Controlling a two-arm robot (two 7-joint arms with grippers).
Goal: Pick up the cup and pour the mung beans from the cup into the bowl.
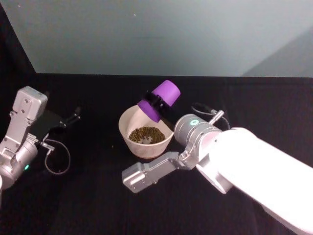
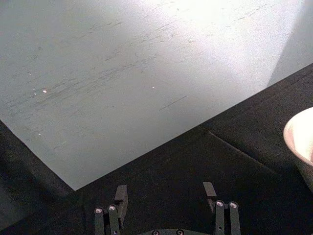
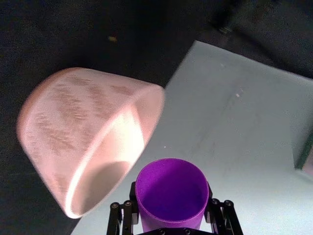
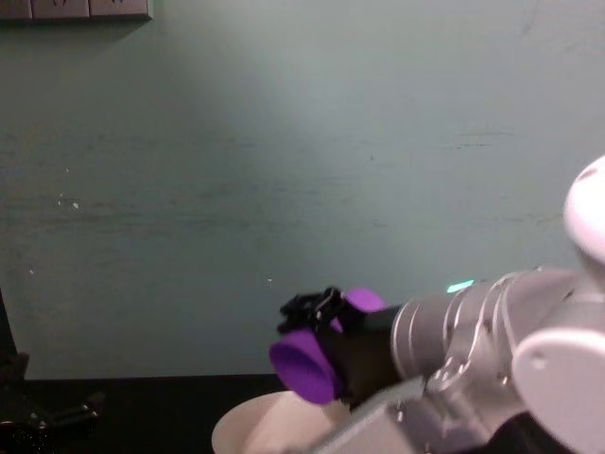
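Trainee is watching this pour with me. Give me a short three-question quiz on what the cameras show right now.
1. True or false: the cup stands upright.
2. Which claw holds the cup? A. left B. right C. neither
3. Fill in: the beans lie in the ____.

Key
1. False: it is tipped over the bowl.
2. B: the right claw is shut on it; the left claw sits open, off to the left.
3. bowl
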